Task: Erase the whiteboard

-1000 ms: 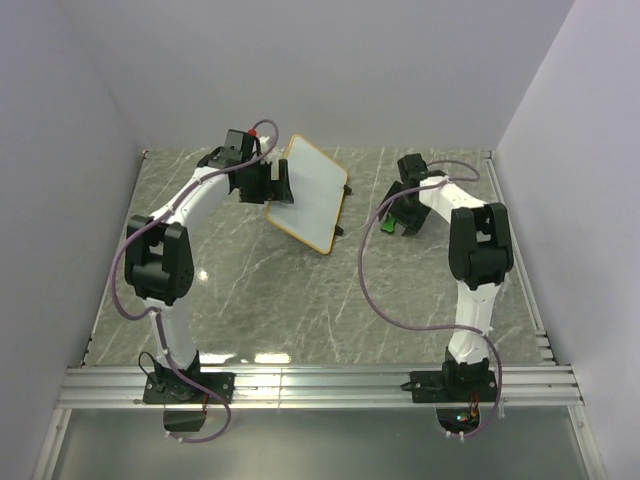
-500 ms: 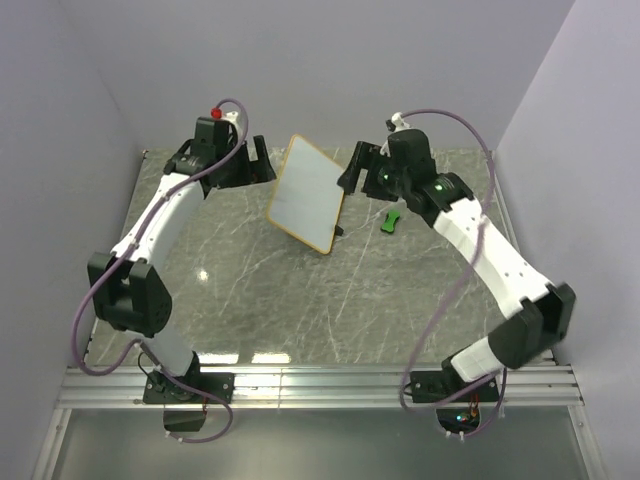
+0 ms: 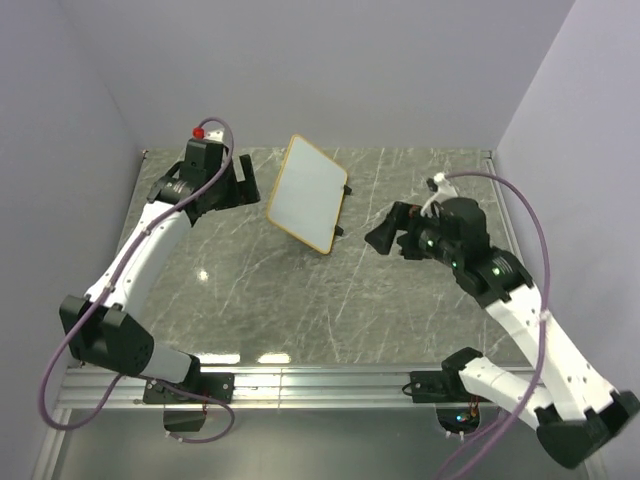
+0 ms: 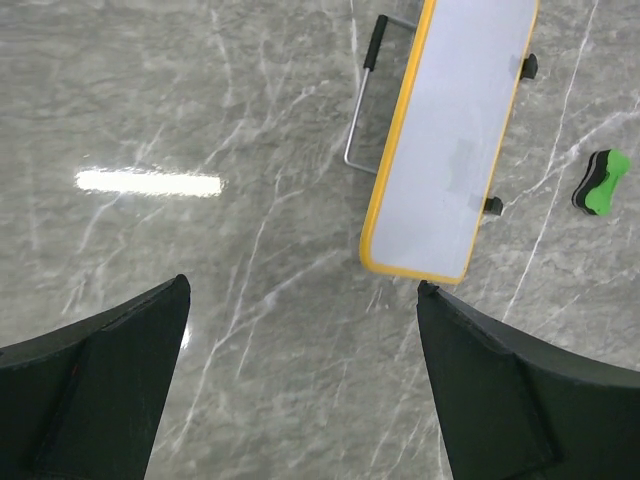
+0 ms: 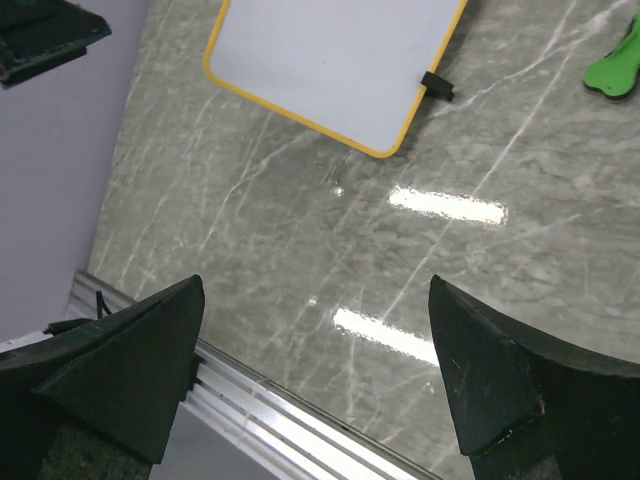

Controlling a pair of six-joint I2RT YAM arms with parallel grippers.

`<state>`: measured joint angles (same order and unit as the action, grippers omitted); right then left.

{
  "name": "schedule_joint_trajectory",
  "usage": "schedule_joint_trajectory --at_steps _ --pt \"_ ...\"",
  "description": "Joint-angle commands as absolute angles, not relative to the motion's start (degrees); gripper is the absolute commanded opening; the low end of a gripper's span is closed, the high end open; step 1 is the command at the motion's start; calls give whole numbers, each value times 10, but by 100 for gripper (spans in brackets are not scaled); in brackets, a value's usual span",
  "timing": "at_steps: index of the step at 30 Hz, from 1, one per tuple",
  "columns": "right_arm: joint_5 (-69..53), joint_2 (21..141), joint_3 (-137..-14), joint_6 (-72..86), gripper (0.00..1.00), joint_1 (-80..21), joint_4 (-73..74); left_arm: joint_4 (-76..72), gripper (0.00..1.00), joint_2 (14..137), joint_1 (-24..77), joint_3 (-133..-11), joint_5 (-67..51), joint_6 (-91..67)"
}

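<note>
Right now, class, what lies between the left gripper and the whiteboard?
Only bare marble tabletop separates the left gripper from the whiteboard; the top external view shows it, and the left wrist view agrees.

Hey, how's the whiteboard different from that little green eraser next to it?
The whiteboard is white with a yellow frame; the eraser is green and black. The whiteboard is far larger than the eraser. The whiteboard stands propped at a tilt, while the eraser lies flat. Both sit on the marble table, neither held.
</note>
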<state>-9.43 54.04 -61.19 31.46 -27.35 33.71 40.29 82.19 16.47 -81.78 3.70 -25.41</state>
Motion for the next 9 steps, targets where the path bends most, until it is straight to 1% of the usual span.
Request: schedule_joint_trajectory --at_steps 1,5,9 --pt "-70 470 -576 296 100 -272 293 440 99 766 175 -823 95 -258" --pt "-66 441 -573 297 100 -272 300 483 99 730 176 -834 133 -256" --pt "-58 419 -575 298 100 -272 325 504 99 697 179 -839 207 -260"
